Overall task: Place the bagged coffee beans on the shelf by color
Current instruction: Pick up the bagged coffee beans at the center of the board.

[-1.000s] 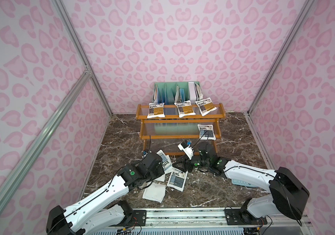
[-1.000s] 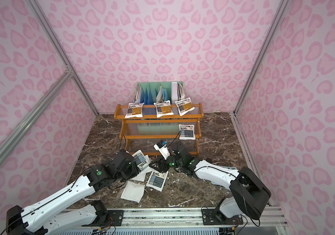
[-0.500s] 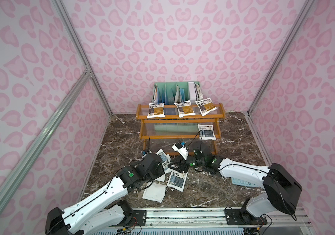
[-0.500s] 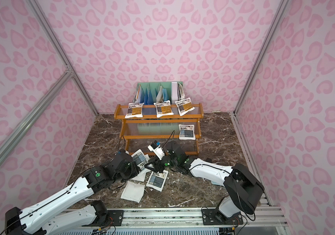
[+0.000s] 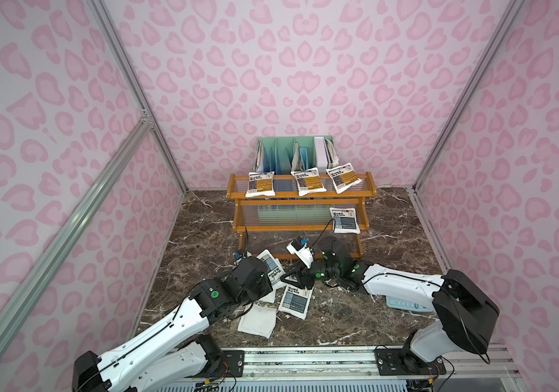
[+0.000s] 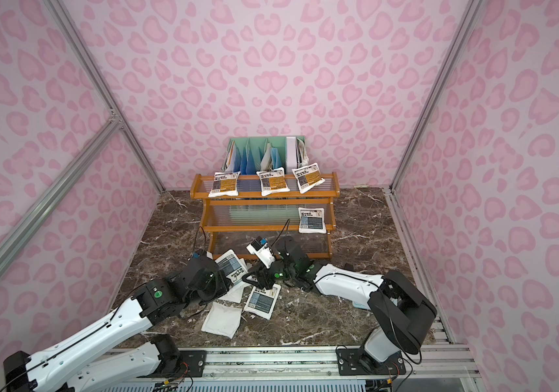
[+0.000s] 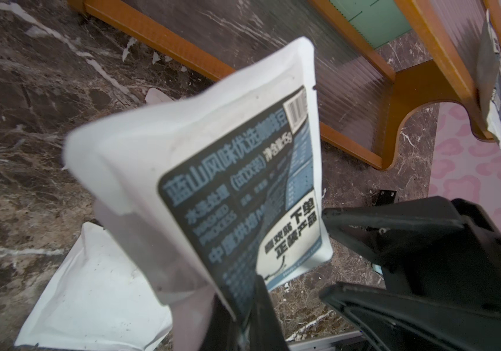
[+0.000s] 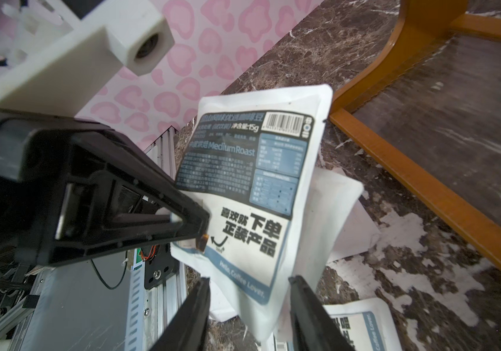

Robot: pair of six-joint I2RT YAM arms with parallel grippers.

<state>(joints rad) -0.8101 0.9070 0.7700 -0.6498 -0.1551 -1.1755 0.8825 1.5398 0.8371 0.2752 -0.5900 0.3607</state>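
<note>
We see left gripper (image 7: 243,310) clamped on held pouch (image 8: 258,188), blue; right gripper (image 8: 247,304) jaws apart astride its free end, not gripping, above table (image 5: 390,244) before shelf (image 5: 300,200). Done: orange pouches (image 5: 260,184) top tier, shelved blue pouch (image 5: 344,220) middle. Left: loose pouches (image 5: 294,301) on table

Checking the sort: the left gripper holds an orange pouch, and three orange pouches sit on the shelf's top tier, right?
No: the left gripper holds a blue pouch, as the left wrist view shows. Three orange pouches do sit on the shelf's top tier.
</note>
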